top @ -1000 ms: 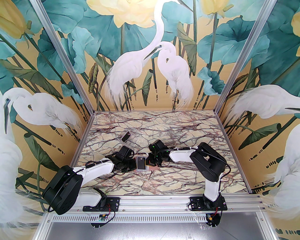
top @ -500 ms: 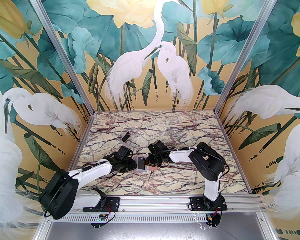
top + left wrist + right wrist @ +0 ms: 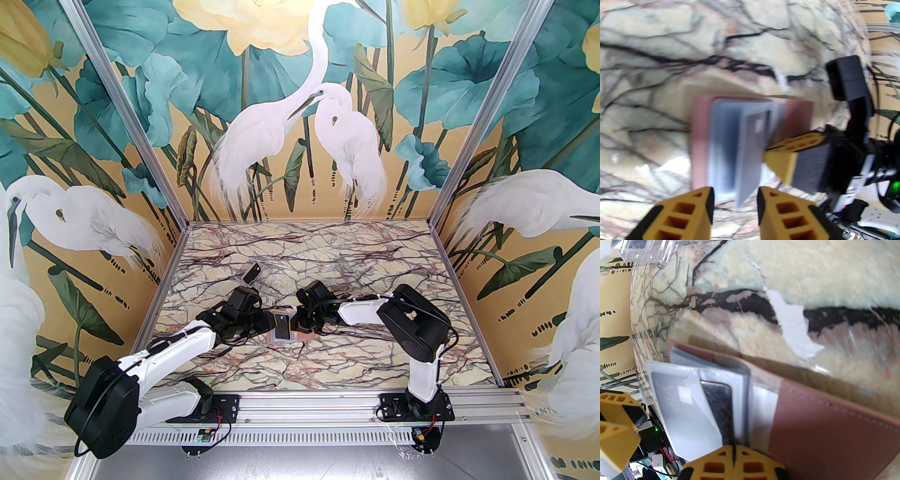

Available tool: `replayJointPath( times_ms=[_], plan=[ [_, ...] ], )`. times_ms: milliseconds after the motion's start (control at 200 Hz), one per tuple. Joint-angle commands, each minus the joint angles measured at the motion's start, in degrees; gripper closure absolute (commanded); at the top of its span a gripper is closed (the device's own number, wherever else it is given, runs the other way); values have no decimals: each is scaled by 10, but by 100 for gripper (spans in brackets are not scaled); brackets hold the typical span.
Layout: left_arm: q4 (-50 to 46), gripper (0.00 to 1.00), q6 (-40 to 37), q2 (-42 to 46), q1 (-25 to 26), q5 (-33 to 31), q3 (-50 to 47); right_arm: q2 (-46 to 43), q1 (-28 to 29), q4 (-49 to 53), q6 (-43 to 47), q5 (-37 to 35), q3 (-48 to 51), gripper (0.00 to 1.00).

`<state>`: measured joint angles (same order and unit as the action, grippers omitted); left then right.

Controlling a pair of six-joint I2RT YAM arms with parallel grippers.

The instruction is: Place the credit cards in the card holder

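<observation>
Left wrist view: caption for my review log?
Open left gripper before the open card holder, a dark card in its sleeve, right gripper pinching the sleeve's edge.

Centre: card holder [image 3: 282,331] boxed in, left hand [image 3: 263,323] and right hand [image 3: 297,326] close on either side.
Behind left hand: clear plastic box [image 3: 253,274] obstructs.
Rear bench [image 3: 375,253]: passage free.

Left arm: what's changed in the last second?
The left gripper opened and its arm swung back leftward, away from the card holder. The right gripper stayed shut on the card holder's sleeves. The black card and clear box did not move.
</observation>
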<state>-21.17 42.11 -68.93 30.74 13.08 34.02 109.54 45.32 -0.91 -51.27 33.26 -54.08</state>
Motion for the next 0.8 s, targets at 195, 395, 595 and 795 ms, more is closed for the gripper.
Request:
replayJointPath(
  times_ms=[195, 395, 595, 795],
  plan=[
    [72, 64, 7, -60, -2, 66, 8, 26, 4, 25, 0, -14, 15, 100],
    [93, 67, 11, -71, -2, 81, 4, 26, 4, 24, 0, -14, 17, 100],
    [115, 68, 19, -74, -2, 102, -1, 22, 4, 22, -1, -14, 17, 100],
    [146, 67, 30, -67, -2, 131, 0, -6, 4, 28, -7, -13, 15, 100]
  ],
)
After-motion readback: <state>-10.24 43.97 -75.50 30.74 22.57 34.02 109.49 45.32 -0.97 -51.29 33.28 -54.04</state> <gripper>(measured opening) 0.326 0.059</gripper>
